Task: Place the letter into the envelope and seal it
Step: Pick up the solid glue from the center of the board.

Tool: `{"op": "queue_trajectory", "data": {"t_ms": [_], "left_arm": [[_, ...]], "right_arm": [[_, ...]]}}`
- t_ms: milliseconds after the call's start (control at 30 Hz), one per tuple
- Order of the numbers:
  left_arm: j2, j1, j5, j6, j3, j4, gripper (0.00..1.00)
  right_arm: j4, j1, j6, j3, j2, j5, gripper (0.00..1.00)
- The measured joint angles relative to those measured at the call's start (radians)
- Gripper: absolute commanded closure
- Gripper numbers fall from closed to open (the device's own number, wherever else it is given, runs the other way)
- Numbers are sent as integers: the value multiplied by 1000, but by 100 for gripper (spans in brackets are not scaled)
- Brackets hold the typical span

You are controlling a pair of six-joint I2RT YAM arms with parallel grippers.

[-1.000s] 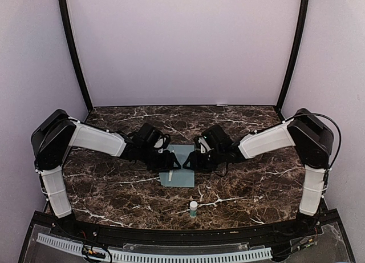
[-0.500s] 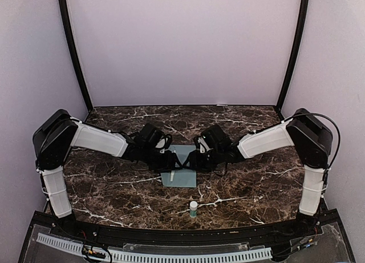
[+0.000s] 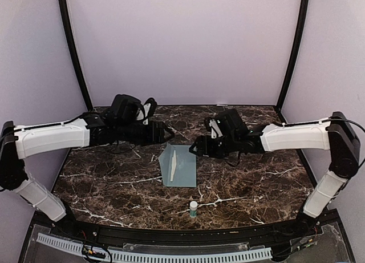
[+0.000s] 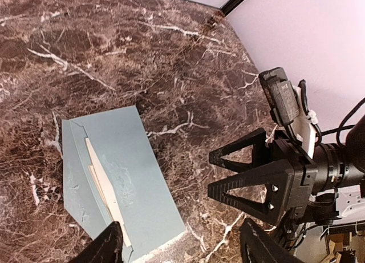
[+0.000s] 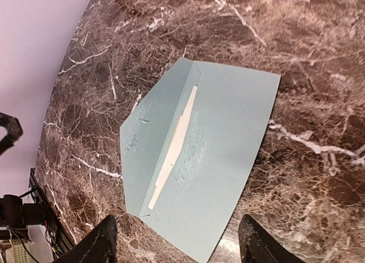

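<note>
Your envelope (image 3: 185,167) lies flat mid-counter (image 3: 108,183), on dark brown marble-look stone veined in white. Its long axis runs from the near edge toward the back wall, and its pointed flap is laid open toward the left arm's side. It is pale teal-green matte paper, wrinkled beside the fold, with a cream strip of the letter (image 3: 173,165) showing along the mouth. Your left hand (image 4: 182,244) and right hand (image 5: 179,235) hang clear of it, fingers spread, gripping nothing.

Matt paper envelope (image 3: 185,169), glossy marbled table (image 3: 256,177)
</note>
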Motion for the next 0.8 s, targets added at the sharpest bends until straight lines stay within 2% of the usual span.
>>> {"op": "queue_trajectory", "data": {"t_ms": [233, 500, 633, 800], "left_arm": [[-244, 46, -11, -1, -69, -37, 30], [-364, 77, -7, -56, -209, -68, 30], [-377, 77, 1, -85, -237, -67, 30], [-383, 77, 26, -109, -265, -53, 30]], "right_arm": [[-136, 25, -80, -68, -222, 46, 26], [-344, 263, -25, -137, -465, 111, 25], [-396, 352, 71, -137, -477, 153, 25], [-459, 475, 180, -108, -363, 225, 26]]}}
